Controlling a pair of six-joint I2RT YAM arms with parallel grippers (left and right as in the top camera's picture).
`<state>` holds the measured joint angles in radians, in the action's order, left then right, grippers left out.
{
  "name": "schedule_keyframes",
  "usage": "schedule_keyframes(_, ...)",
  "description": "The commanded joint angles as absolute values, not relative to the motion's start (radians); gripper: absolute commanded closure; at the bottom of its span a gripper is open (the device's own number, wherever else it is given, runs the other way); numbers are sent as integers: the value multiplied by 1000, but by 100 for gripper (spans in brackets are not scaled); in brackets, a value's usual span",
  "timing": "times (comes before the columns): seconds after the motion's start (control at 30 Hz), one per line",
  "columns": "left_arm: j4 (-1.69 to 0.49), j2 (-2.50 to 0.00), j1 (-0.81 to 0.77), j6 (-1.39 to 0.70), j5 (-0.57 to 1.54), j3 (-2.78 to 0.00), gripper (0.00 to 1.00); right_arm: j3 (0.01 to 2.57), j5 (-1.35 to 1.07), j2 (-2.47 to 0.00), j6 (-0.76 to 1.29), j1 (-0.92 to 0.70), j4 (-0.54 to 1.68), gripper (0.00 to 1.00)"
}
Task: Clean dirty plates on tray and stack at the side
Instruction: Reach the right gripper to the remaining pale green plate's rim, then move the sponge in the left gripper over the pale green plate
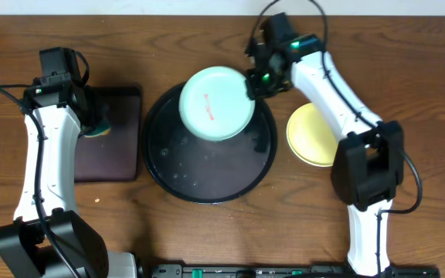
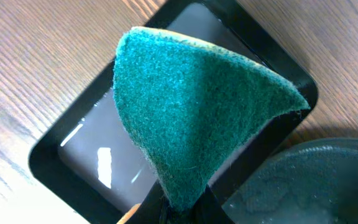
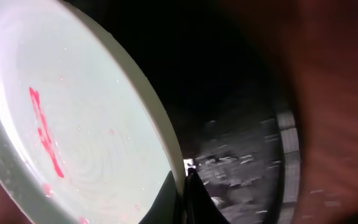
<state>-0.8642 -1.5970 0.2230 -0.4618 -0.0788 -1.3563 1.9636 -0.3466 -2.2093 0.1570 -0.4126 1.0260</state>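
Observation:
A pale mint-blue plate (image 1: 216, 103) with a thin red smear at its centre is held by its right rim above the back of the large round black tray (image 1: 172, 166). My right gripper (image 1: 252, 83) is shut on that rim; the right wrist view shows the plate (image 3: 73, 124) pinched between the fingers (image 3: 184, 186). A pale yellow plate (image 1: 313, 135) lies on the bare wood to the right of the tray. My left gripper (image 1: 93, 123) is shut on a green sponge (image 2: 191, 112) over the rectangular black tray. The third plate is not in view.
A smaller rectangular black tray (image 1: 122, 139) lies left of the round tray, also in the left wrist view (image 2: 73, 155). Water droplets cover the round tray's floor (image 3: 241, 168). Dark-brown wood tabletop surrounds everything.

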Motion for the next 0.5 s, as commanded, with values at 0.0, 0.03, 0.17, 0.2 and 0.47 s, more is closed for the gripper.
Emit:
schedule_keyframes(0.0, -867, -1594, 195, -442, -53, -1337, 93, 1918, -364, -2212, 261, -480, 1027, 99)
schedule_keyframes(0.03, -867, -1594, 185, -442, -53, -1336, 93, 1898, -364, -2212, 280, -491, 1017, 99)
schedule_keyframes(0.17, -867, -1594, 131, -442, -53, -1334, 93, 1798, -364, -2212, 352, -526, 955, 99)
schedule_keyframes(0.2, -865, -1594, 114, -443, -53, -1334, 93, 1773, -364, -2212, 369, -530, 939, 99)
schedule_keyframes(0.47, -808, -1607, 1, -443, -54, -1331, 93, 1665, -361, -2213, 389, -531, 842, 99)
